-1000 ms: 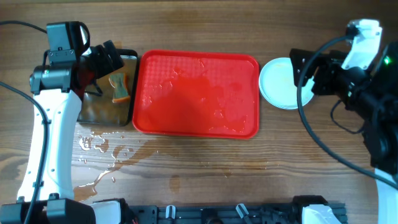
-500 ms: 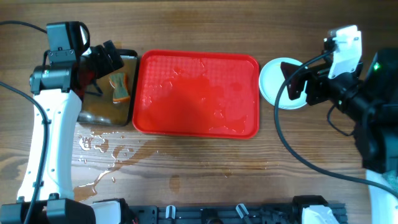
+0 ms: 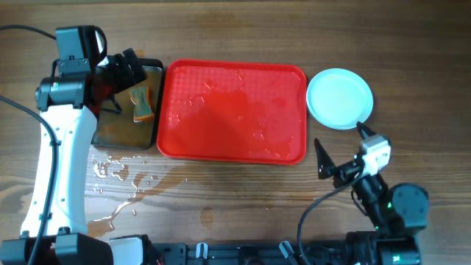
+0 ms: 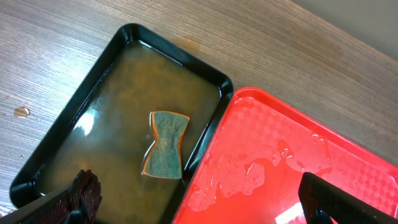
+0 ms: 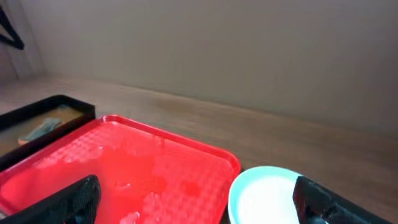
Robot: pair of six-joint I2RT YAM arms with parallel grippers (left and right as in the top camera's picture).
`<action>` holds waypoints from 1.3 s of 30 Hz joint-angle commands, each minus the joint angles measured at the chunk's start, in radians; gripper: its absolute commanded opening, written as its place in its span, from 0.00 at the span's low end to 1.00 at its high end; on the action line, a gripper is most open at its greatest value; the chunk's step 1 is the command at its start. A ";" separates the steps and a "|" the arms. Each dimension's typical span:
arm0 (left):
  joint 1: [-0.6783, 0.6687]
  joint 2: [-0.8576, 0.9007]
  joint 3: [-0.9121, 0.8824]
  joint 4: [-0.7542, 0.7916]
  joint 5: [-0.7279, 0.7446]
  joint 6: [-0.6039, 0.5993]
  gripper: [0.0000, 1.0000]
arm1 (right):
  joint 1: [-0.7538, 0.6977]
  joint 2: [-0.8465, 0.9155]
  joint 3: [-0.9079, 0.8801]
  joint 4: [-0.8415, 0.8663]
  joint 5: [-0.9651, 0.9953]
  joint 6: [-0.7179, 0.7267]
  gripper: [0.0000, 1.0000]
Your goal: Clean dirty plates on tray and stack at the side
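Hovering with both claws released — left gripper [image 4: 198,186] above the black pan [image 3: 121,129], right gripper [image 5: 193,202] near the red tray [image 3: 221,118] — we are seeing the plates [image 3: 339,98] sitting just beside its right end.

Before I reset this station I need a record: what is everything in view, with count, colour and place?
plates: one disc seen from above, any beneath it cannot be told; pale blue-white; on the table right of the tray
tray: one; red, wet; mid-table, no plates on it
pan: one; black, holding brownish water; left of the tray
sponge: one; green and orange; lying in the pan
spilled water: one patch; clear; on the table in front of the pan
table: one; brown wood
left gripper: open, above the pan
right gripper: open, near the table's front, facing the tray and plates
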 commanded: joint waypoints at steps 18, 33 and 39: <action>0.001 0.000 0.002 0.002 0.008 -0.002 1.00 | 0.026 -0.186 -0.272 0.179 0.085 -0.077 1.00; 0.001 0.000 0.002 0.001 0.006 -0.001 1.00 | 0.026 -0.185 -0.272 0.179 0.085 -0.077 1.00; 0.002 -0.145 -0.053 -0.010 -0.051 0.010 1.00 | 0.026 -0.185 -0.272 0.179 0.085 -0.077 1.00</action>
